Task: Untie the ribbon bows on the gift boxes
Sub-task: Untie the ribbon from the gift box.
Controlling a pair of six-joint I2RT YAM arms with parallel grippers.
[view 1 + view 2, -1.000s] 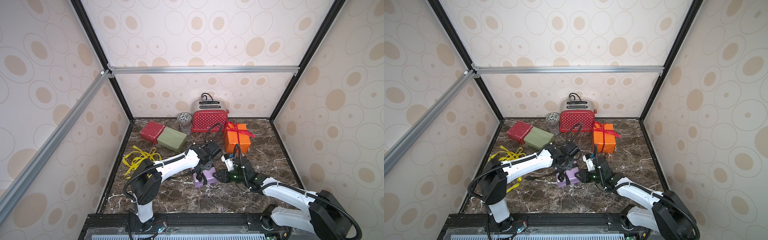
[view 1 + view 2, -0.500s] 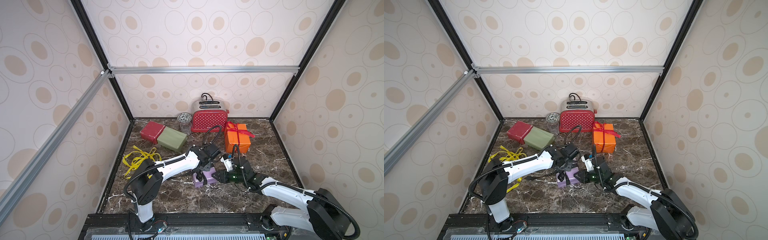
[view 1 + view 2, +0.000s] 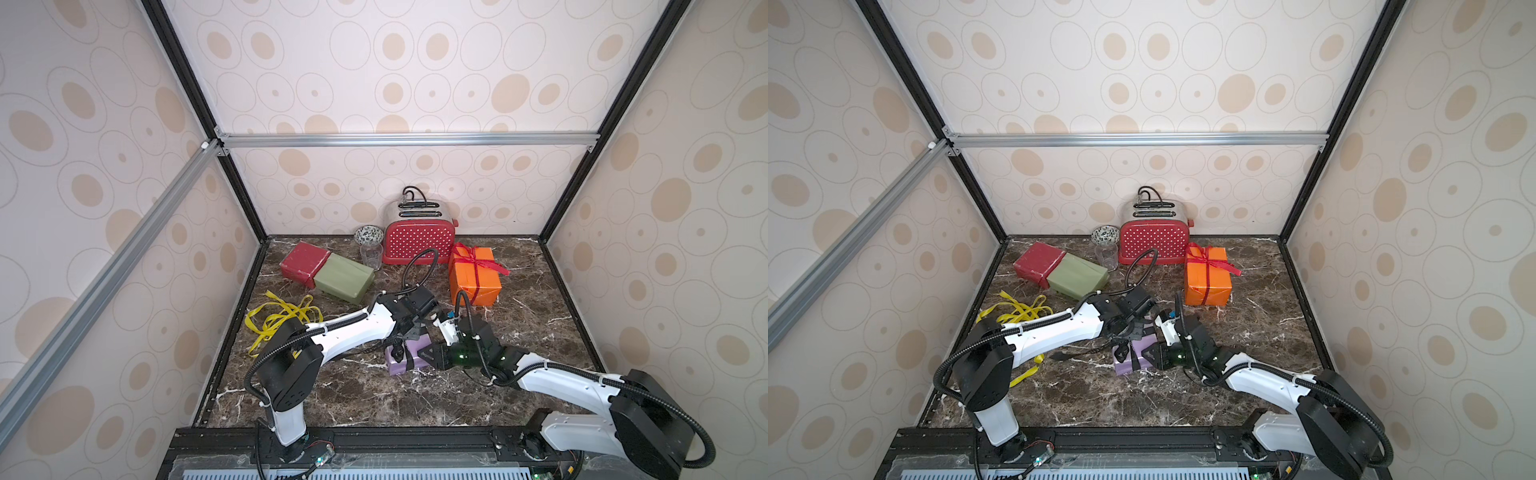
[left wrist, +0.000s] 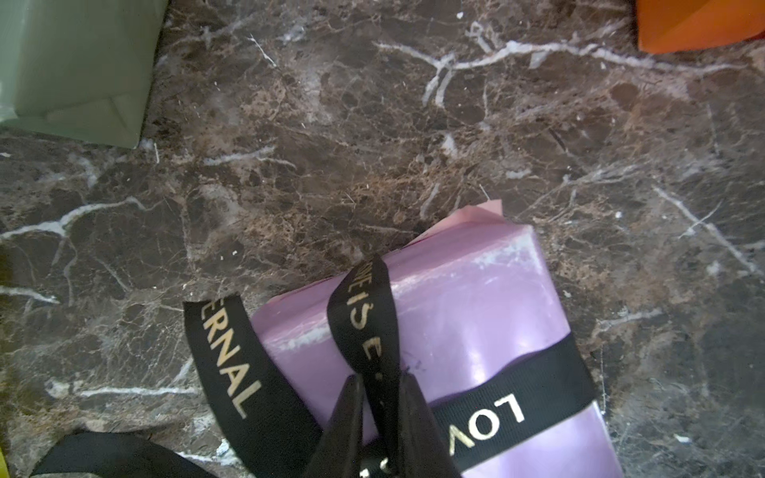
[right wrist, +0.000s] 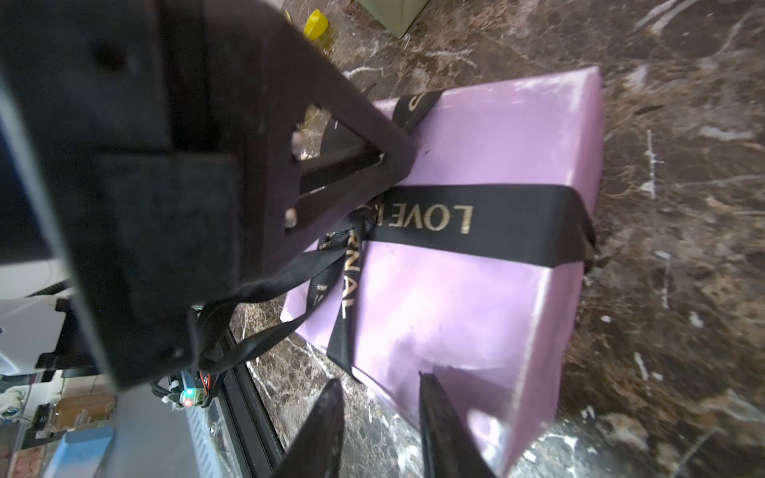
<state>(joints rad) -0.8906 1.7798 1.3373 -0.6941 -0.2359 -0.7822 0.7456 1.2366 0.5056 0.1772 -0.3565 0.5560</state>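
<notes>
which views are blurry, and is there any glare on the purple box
Right wrist view: the left end effector looms near the lens as a soft dark mass, and white glare washes the lilac box. Left wrist view: black ribbon lettering crisp, faint sheen on the box. Both top views: evenly lit, sharp.

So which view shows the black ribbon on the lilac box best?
The left wrist view: the black ribbon is close and sharp, lettering legible, one strand pinched by the left gripper over the lilac box. The right wrist view shows the ribbon's band and tails, the knot partly hidden. In both top views it is tiny.
</notes>
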